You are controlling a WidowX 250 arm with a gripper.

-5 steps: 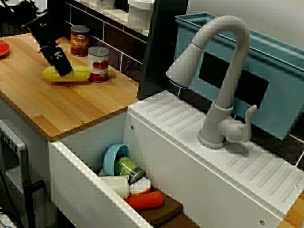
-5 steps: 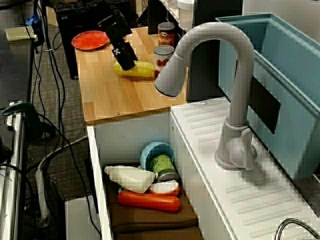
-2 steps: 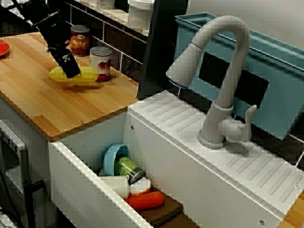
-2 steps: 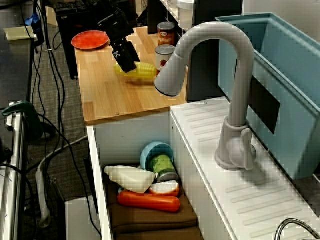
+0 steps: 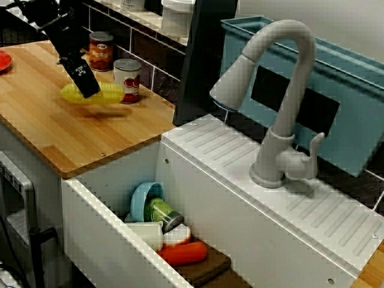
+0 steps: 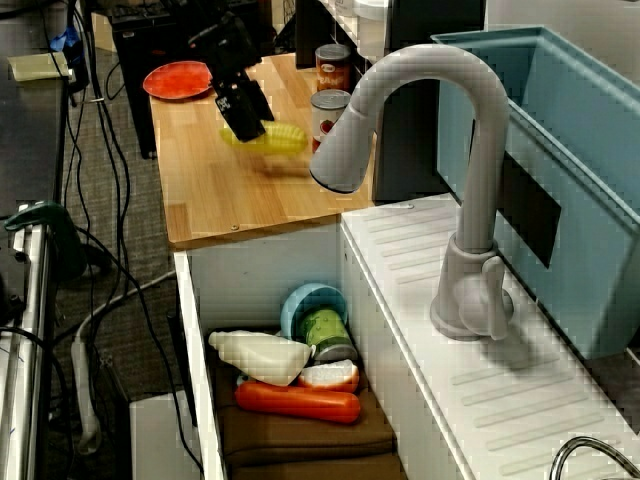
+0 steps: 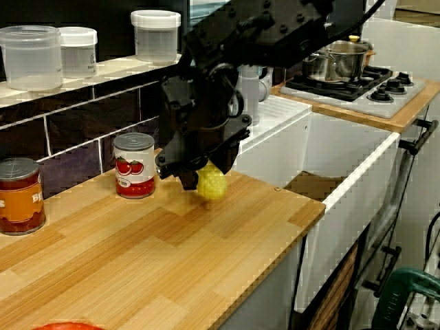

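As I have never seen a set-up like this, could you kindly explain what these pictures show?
The black machine is a robot arm; the gripper is the claw at its end. Two pictures look across a kitchen from beside the faucet, one of them from higher up. The third looks low along the wooden counter. The gripper is shut on a yellow corn cob, held just above the counter. Next to it stand a tomato can and a second can; a red plate lies further off. The sink holds a carrot, a blue bowl and other items.
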